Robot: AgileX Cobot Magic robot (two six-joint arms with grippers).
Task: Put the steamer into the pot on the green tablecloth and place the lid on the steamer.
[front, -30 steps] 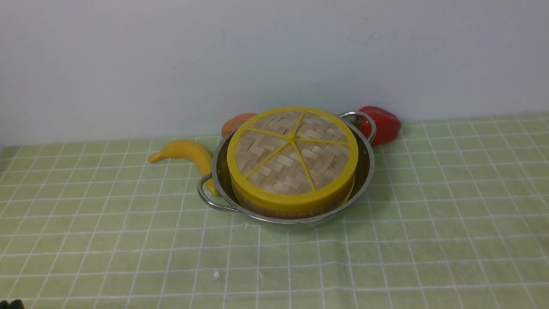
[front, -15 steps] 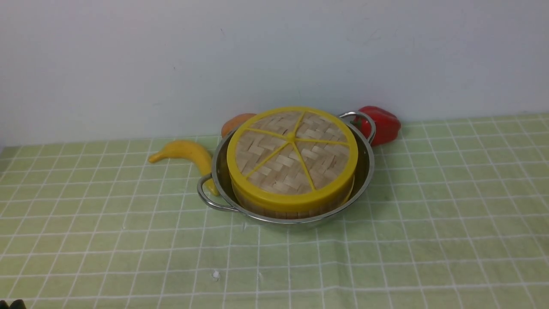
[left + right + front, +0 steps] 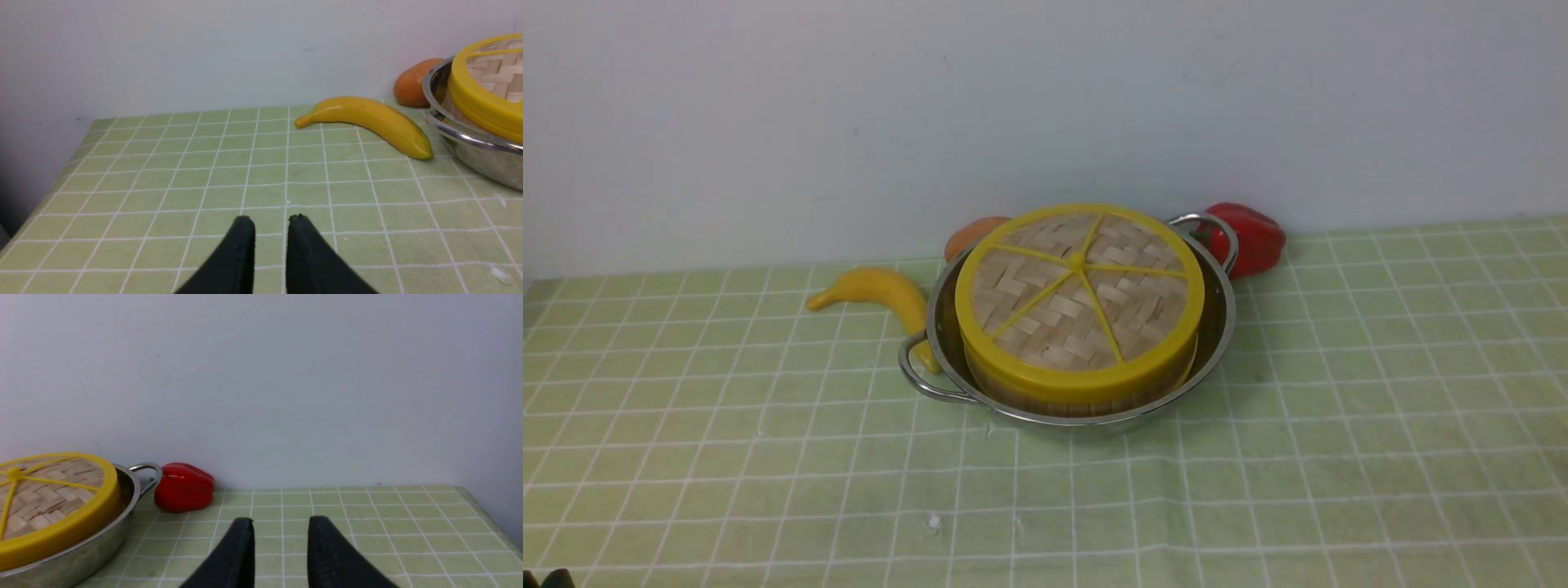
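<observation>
**A:** Starting at the left: seeing the left fingers [image 3: 241,249] well above the green tablecloth [image 3: 1339,449], parted by only a narrow gap, gripping nothing, well apart from the pot [image 3: 1221,314].

**B:** Moving rightward now?

**A:** Finding a banana [image 3: 874,292] just beside the pot's near-left handle. Spotting something round and orange [image 3: 968,233] behind the rim, too hidden for naming.

**B:** Reaching the middle?

**A:** Seeing the pot on the cloth, with the steamer [image 3: 1078,402] inside it, only a strip of bamboo wall showing. Seeing the lid [image 3: 1078,294] on top, sitting level and covering the steamer's rim all round, as far as can be told. Judging both steps as done.

**B:** Carrying on right?

**A:** Passing a red pepper [image 3: 1254,233] close against the far-right handle, touching or not being unclear. Ending at the right fingers [image 3: 241,547], parted a little wider, holding nothing, near the cloth's right edge.

**B:** Worrying about anything?

**A:** Guessing only. Fearing a sideways swing toward the middle, clipping a loop handle and jolting the lid off centre. Fearing fingertips, if lowered, snagging the cloth, dragging a wrinkle and shifting the pot along with it. Expecting the banana or pepper, if bumped, to be nudging the pot too.
</observation>
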